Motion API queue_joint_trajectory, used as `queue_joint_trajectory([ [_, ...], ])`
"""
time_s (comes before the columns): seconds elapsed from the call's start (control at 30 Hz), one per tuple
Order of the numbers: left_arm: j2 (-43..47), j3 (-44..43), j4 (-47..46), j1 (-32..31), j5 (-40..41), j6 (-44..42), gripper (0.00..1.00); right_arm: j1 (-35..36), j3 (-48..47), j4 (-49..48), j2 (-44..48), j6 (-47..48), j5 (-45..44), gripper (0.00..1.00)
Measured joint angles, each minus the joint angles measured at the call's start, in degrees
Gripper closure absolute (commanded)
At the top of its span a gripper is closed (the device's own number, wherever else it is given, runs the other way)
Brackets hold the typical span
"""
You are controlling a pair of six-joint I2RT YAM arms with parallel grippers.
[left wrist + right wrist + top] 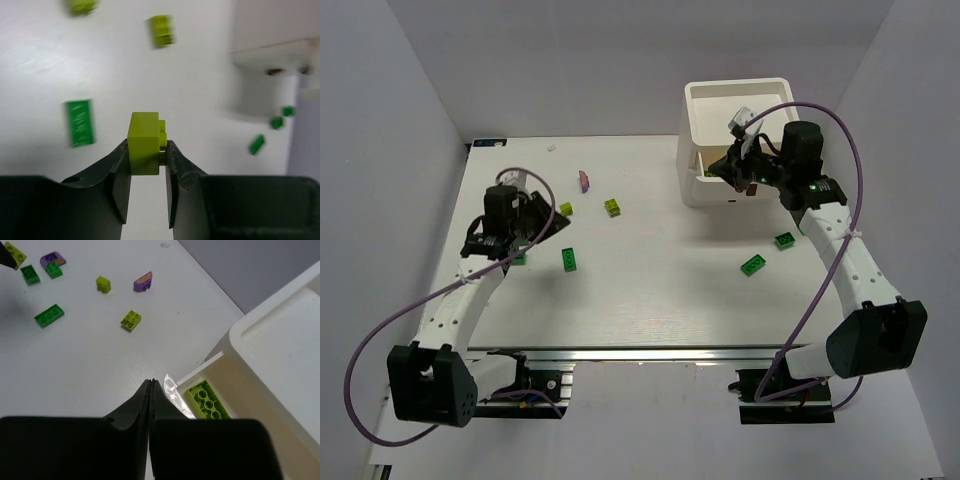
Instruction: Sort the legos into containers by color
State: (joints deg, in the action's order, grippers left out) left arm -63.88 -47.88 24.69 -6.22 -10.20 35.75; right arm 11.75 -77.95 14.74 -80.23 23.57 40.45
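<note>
Top yel-grn brick [82,5] cut off, blurred.

Legos [569,259] lie left of and before the containers [735,87], one seemingly in a drawer [197,374].

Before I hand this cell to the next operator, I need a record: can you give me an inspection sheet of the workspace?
Surface: white table, legos scattered on it.
Job's things: white container unit, one drawer open with a yellow-green lego inside; green legos, yellow-green legos and two purple legos loose.
Clutter: small white speck at the far edge, unidentifiable.
Grippers: left jaws shut on a yellow-green brick; right jaws shut, empty, by the drawer.
Cables: purple left-arm cable and right-arm cable, both looping free.
Surroundings: plain pale walls; nothing else seen.
</note>
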Motion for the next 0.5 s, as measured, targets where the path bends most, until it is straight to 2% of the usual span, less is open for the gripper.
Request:
queue_joint_trajectory([
  [0.13,-7.7,-8.9,-10.2,-2.9,-11.6,-0.9,1.0,0.0,3.0,-4.3,2.7,-7.1,-4.8,1.0],
  [0.23,-17.4,-18.1,-14.9,-6.8,-17.8,-2.1,1.0,-0.2,4.0,-6.6,4.1,-11.3,-8.9,1.0],
  [0.4,-32.8,-35.3,-19.2,-13.8,-22.9,-4.3,1.0,-0.9,4.8,-8.9,5.5,-14.9,-15.6,0.99],
  [0.5,-39.0,-42.7,-21.3,-17.6,-24.6,-5.6,1.0,-1.5,4.8,-9.2,6.3,-16.7,-19.8,0.97],
])
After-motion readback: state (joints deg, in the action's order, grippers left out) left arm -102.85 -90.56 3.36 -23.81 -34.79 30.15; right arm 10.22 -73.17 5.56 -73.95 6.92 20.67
